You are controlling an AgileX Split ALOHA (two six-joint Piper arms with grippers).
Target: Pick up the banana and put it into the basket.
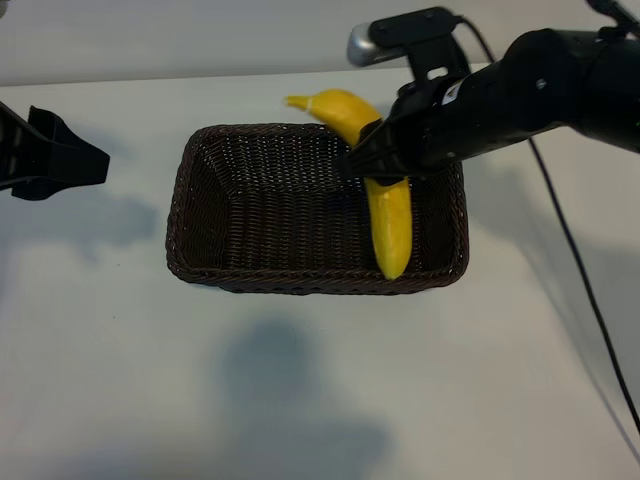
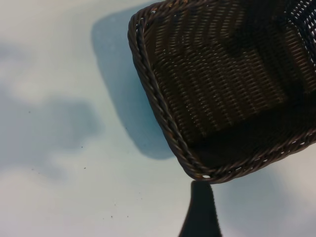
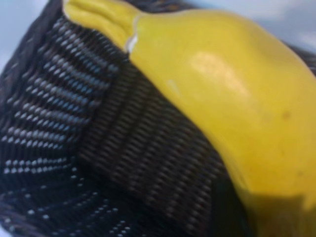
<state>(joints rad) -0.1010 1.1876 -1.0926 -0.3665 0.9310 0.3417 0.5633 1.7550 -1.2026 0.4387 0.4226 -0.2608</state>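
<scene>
Exterior view: right claw (image 1: 385, 160) grasps the banana (image 1: 388, 215) over the basket (image 1: 200, 200); left claw (image 1: 85, 158) released.

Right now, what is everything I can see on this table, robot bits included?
banana: one, bright yellow, held over the basket's right side, stem end past the far rim.
basket: one, dark brown wicker, middle of the table.
table: one, white, under everything.
cable: one, black, trailing across the table at right.
left gripper: one, black, open, parked at the left edge, apart from the basket.
right gripper: one, black, closed on the banana's middle, above the basket.
</scene>
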